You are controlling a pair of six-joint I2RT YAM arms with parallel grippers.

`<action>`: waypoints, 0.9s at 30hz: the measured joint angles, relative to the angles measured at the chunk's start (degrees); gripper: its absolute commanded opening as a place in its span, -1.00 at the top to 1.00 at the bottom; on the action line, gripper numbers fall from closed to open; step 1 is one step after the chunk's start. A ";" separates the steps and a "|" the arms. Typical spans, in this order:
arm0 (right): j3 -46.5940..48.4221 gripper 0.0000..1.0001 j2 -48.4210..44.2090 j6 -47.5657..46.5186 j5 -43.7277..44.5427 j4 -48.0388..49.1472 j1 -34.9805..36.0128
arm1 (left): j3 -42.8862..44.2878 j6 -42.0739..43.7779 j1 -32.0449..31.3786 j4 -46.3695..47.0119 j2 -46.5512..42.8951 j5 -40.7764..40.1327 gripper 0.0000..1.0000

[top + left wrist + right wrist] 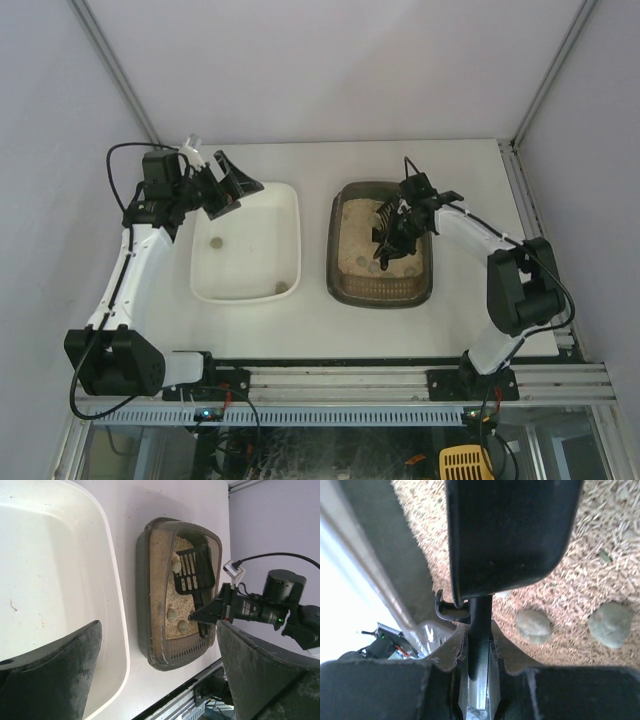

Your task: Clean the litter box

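Overhead view: dark grey-brown rounded rectangular plastic litter box (pixel 380 293) on white counter (pixel 460 330), at 3 o'clock of plain white rectangular plastic tray (pixel 250 265), near but apart. Filled with beige sandy litter (pixel 352 235). Over box centre, toward 12 o'clock: right jaws, clenched on the handle of small black slotted plastic scoop (pixel 385 222). At 6 o'clock of scoop: two grey-green round lumps (pixel 372 266) lying on litter. Over tray's 10 o'clock corner: left jaws, released, spread wide, grasping nothing. On tray floor: two small tray lumps (pixel 217 242), well apart.

Right wrist view only: scoop handle (pixel 480 620) pinched between both pads; solid scoop back above litter; two lumps at 3 o'clock of handle.

Left wrist view only: slots in scoop blade; third lump (pixel 176 566) at blade's edge, whether on or beside it cannot tell.
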 measured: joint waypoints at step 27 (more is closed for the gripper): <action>-47.65 1.00 -37.64 18.53 -15.82 56.08 -1.49 | -5.35 0.68 0.02 3.32 1.11 -1.84 -0.99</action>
